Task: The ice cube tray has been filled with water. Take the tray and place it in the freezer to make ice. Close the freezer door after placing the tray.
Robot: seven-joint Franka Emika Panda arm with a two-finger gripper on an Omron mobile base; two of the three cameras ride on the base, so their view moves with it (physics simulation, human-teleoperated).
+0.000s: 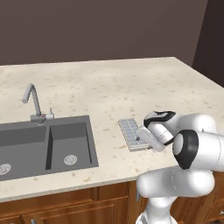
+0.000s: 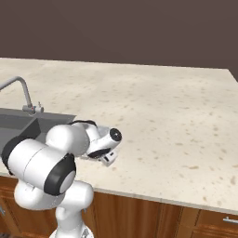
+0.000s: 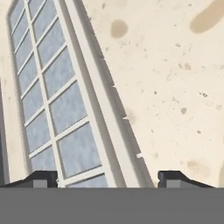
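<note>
Folding low over the front edge of the beige speckled bench (image 1: 109, 87), the white arm sets its hand right above the ice cube tray (image 1: 130, 131), and in the hand view the fingers (image 3: 41, 178) stand spread wide, one tip over the tray's cells and the other at 3 o'clock of it over bare stone, gripping nothing. The tray lies flat at 3 o'clock of the grey double sink (image 1: 43, 144) with its faucet (image 1: 35, 103), pale-rimmed with bluish-grey square cells. Part of its right side is hidden under the hand in the left base view, and the arm blocks it in the right base view.
</note>
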